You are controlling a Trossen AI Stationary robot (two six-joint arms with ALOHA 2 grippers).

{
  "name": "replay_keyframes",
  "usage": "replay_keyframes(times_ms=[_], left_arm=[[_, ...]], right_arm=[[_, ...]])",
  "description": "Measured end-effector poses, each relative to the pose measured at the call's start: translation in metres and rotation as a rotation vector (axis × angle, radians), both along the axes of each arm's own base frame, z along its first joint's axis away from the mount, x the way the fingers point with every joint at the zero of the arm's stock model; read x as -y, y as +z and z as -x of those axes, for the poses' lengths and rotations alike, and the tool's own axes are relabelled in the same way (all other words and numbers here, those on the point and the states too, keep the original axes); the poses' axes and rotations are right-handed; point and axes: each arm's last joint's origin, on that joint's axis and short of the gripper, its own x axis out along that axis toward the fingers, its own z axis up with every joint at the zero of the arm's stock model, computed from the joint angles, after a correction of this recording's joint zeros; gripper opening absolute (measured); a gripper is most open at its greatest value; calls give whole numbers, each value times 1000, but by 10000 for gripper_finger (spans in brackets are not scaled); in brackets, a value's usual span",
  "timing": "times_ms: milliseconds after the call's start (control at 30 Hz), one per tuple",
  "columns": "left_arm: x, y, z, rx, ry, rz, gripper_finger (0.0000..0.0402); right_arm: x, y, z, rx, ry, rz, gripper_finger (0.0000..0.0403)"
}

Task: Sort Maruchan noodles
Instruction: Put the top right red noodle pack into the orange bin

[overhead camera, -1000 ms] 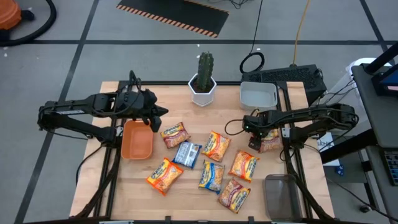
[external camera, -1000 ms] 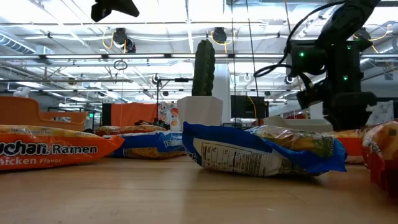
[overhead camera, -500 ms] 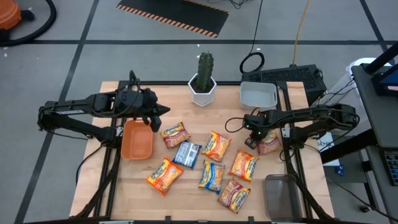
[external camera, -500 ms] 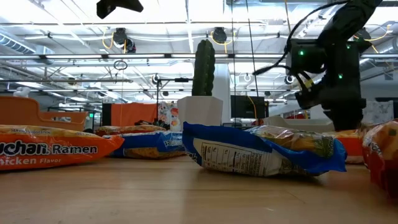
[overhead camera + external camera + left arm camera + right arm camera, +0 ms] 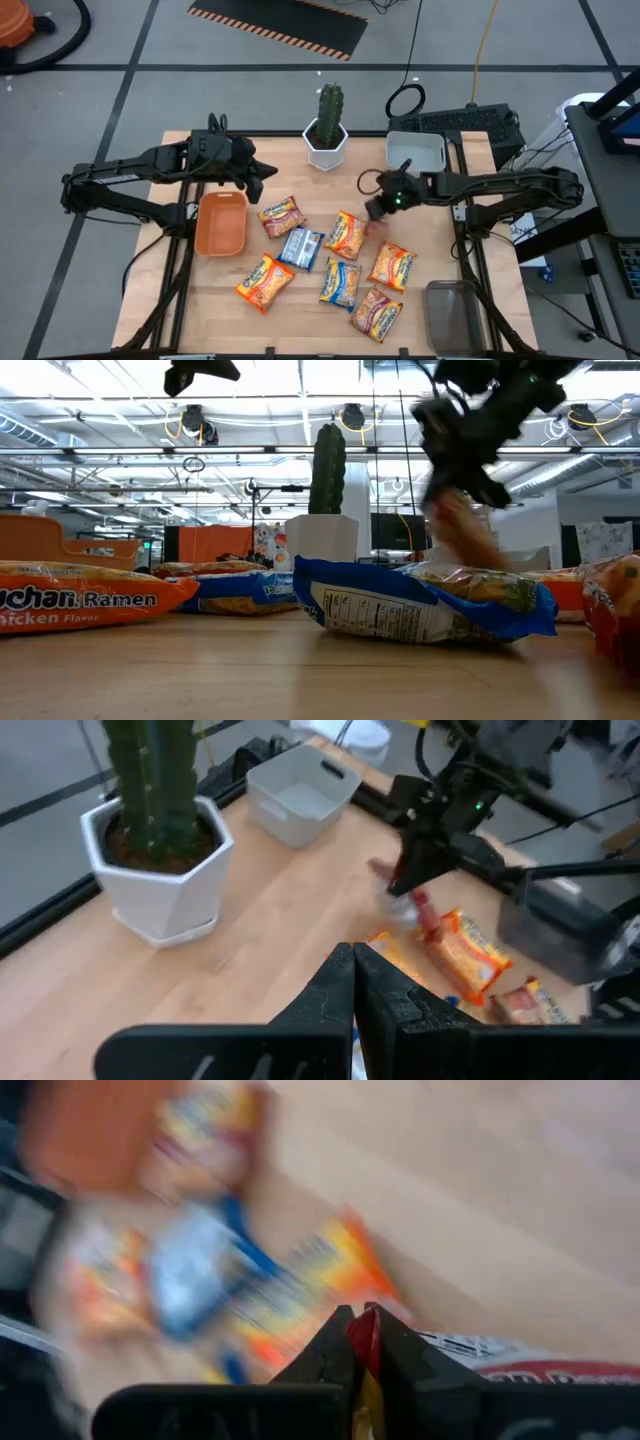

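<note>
Several Maruchan noodle packets lie flat in the middle of the table, among them an orange one (image 5: 346, 234), a blue one (image 5: 301, 248) and an orange-red one (image 5: 392, 266). My right gripper (image 5: 378, 207) is above the table's middle right, shut on a red packet (image 5: 421, 912) that shows blurred in the low view (image 5: 466, 532). My left gripper (image 5: 266, 172) is shut and holds nothing, raised over the table between the orange bin (image 5: 221, 222) and the cactus pot (image 5: 327, 140). My right gripper pinches the red packet by one edge (image 5: 365, 1342) between its two fingers. The fingers slant down at it from above. The packet hangs below them (image 5: 424, 920), lifted clear of the table and of the other packets.
A grey bin (image 5: 415, 152) stands at the far right and a clear bin (image 5: 452, 315) at the near right corner. The potted cactus stands at the far edge in the middle. The orange bin sits at the left, with bare wood on its near side.
My right gripper has shut on the red packet that lay at the table's right, lifted it clear and swung it fast toward the table's middle. My left gripper has shifted slightly toward the far edge and the cactus.
</note>
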Motion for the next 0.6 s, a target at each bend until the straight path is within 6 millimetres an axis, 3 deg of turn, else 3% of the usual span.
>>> replay_keyframes(times_ms=[200,400,600], left_arm=[[-1,1,-6,30,5,18,49],[-4,2,-20,110,53,26,136],[1,9,-52,273,65,-136,224]], right_arm=[[5,43,-19,277,-126,65,1],[14,74,-27,509,-237,148,1],[27,99,-28,640,-294,214,0]])
